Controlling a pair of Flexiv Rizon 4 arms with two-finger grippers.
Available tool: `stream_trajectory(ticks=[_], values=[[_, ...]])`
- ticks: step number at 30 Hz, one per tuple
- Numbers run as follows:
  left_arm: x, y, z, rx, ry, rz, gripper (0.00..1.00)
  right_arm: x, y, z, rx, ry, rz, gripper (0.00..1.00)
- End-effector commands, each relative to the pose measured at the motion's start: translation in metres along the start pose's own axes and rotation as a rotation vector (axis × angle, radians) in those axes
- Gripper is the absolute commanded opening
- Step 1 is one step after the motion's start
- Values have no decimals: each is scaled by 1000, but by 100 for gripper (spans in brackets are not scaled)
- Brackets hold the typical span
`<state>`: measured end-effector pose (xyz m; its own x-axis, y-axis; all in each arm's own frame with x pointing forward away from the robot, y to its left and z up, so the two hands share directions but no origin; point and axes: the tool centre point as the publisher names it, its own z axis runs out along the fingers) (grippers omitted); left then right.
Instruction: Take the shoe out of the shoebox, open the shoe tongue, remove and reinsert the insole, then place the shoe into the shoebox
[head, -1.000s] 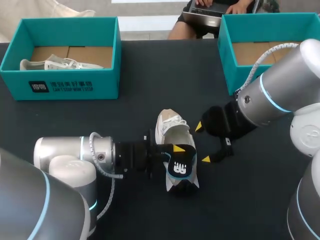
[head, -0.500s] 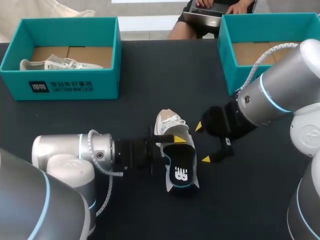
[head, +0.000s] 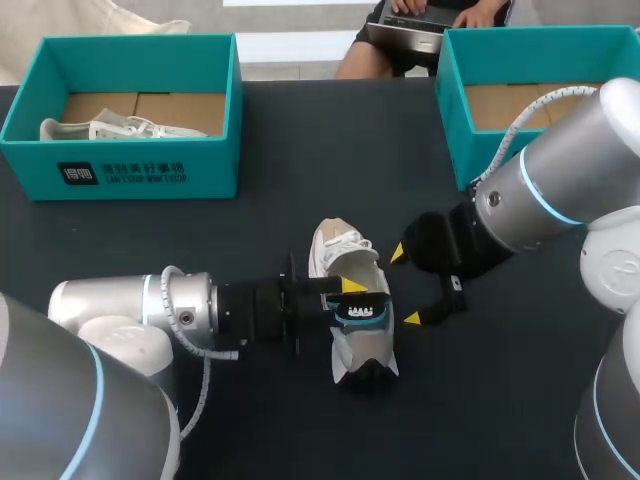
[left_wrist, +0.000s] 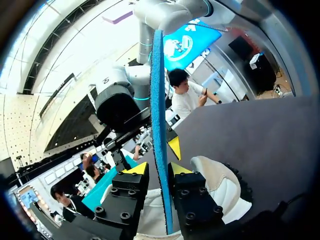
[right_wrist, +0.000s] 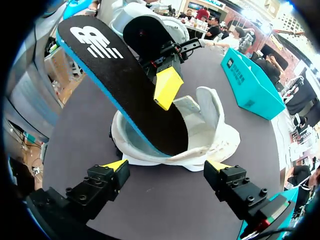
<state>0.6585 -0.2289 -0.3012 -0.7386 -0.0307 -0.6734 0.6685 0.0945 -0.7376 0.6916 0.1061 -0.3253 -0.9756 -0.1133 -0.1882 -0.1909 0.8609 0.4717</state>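
A cream-white shoe (head: 345, 250) lies on the dark table in the middle of the head view. Its insole (head: 360, 312), black on top with a blue underside, rises tilted out of the shoe's opening. My left gripper (head: 352, 298) is shut on the insole. In the left wrist view the insole (left_wrist: 159, 100) stands edge-on between the yellow tips of the left gripper (left_wrist: 158, 169), above the shoe (left_wrist: 220, 185). My right gripper (head: 404, 286) hangs open just right of the shoe. In the right wrist view the shoe (right_wrist: 210, 125) and insole (right_wrist: 125, 85) lie ahead of the right gripper (right_wrist: 166, 165).
A teal shoebox (head: 140, 170) stands at the back left with a second white shoe (head: 110, 128) inside. Another teal box (head: 450, 100) stands at the back right, behind my right arm.
The left gripper loosened, then closed on the insole again and turned it from logo-up to nearly edge-on; the left arm shifted slightly left. The right arm has kept still.
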Motion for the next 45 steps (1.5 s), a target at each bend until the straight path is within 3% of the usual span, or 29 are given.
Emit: stream_trajectory(ticks=[1, 2, 5, 15, 25, 33, 34, 35, 36, 45], values=[[6, -12, -11, -6, -8, 1, 19, 1, 0, 0, 0, -2, 0, 100], [6, -12, -11, -6, -9, 1, 17, 1, 0, 0, 0, -2, 0, 100], [10, -12, -8, -12, 0, -5, 0, 1, 0, 0, 0, -2, 0, 100], [19, 16, 6, -40, 35, 7, 0, 1, 0, 0, 0, -2, 0, 100], [13, 52, 11, -96, 35, 31, 0, 1, 0, 0, 0, -2, 0, 100], [12, 49, 0, -109, 21, 14, 0, 1, 0, 0, 0, -2, 0, 100], [12, 46, -2, -107, 19, 15, 2, 1, 0, 0, 0, -2, 0, 100], [11, 43, -3, -104, 17, 19, 14, 1, 0, 0, 0, -2, 0, 100], [10, 41, -5, -99, 11, 27, 19, 1, 0, 0, 0, -2, 0, 100], [3, 25, -13, -77, -9, 42, 25, 1, 0, 0, 0, -2, 0, 100]])
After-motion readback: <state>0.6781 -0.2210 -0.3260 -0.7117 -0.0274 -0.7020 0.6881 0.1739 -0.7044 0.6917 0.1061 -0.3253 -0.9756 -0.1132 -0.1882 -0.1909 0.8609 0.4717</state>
